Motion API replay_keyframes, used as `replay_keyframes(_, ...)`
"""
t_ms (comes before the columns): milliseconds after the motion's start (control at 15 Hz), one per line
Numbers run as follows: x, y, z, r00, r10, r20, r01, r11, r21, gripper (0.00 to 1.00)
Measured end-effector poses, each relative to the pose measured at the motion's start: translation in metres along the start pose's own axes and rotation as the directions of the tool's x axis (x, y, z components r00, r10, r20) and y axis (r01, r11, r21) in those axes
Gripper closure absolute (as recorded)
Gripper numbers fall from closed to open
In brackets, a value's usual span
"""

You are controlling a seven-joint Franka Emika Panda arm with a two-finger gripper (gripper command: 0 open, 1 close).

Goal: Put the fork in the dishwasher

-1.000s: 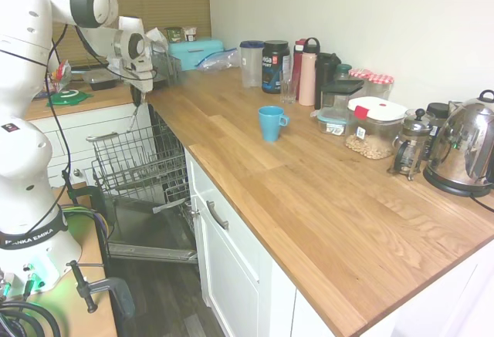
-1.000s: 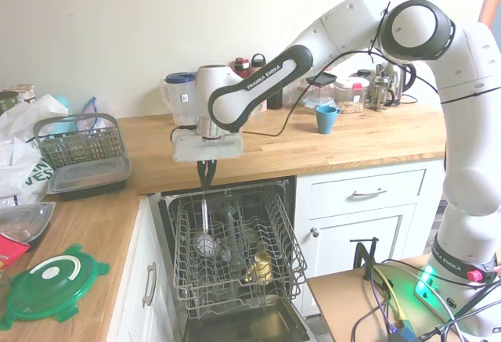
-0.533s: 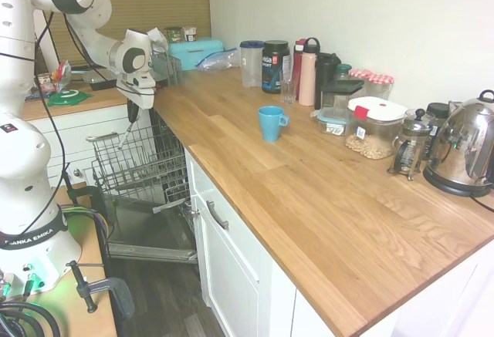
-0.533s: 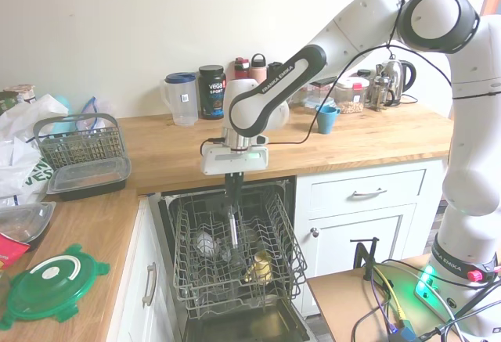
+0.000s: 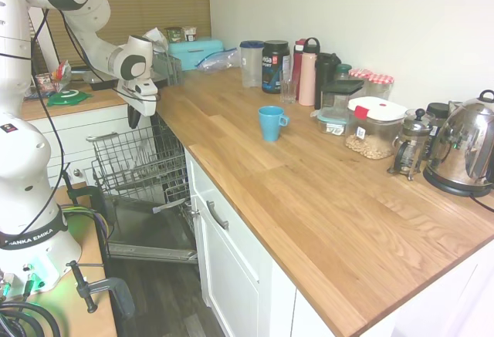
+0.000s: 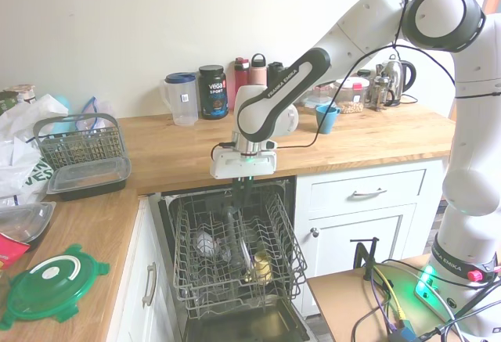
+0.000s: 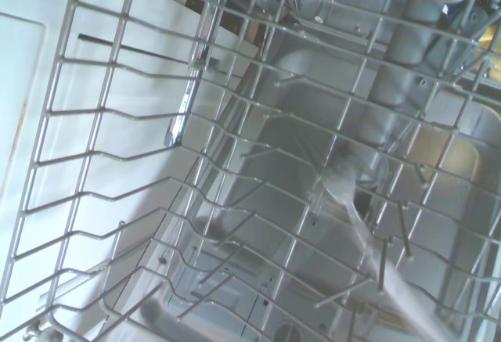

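The dishwasher [image 5: 166, 233] is open, with its grey wire rack [image 6: 283, 225] pulled out over the dark drop-down door. My gripper [image 6: 238, 201] hangs just above the middle of the rack, at the counter's edge, and shows as a dark tip [image 5: 133, 116] in the first exterior view. The fork [image 6: 244, 254] is a slim pale streak standing nearly upright among the rack's wires, directly below the gripper. In the wrist view the fork [image 7: 368, 248] is blurred, its tines down over the rack's prongs. Whether the gripper holds it does not show.
A blue mug [image 5: 270, 123] stands on the wooden counter [image 5: 309, 190], with bottles, jars and a kettle [image 5: 463, 152] along the wall. A cutlery basket [image 6: 78, 142], tubs and a green lid [image 6: 51, 287] sit left of the dishwasher. White cabinets [image 6: 360, 209] flank it.
The arm has swung across the rack towards the cabinet side. The fork hung from the gripper before and now sits lower among the rack's wires.
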State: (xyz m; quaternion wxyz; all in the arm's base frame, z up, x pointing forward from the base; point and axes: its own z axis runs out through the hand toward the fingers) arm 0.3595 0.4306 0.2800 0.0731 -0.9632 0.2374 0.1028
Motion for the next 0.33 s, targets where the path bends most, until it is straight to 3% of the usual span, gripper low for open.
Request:
replay_keyframes(133,0.004,0.001,-0.003,1.000,0.009,-0.010,-0.009,1.000,0.020,0.00)
replay_keyframes(333,0.010,0.015,-0.032,0.994,0.057,-0.092,-0.046,0.992,0.117,0.00)
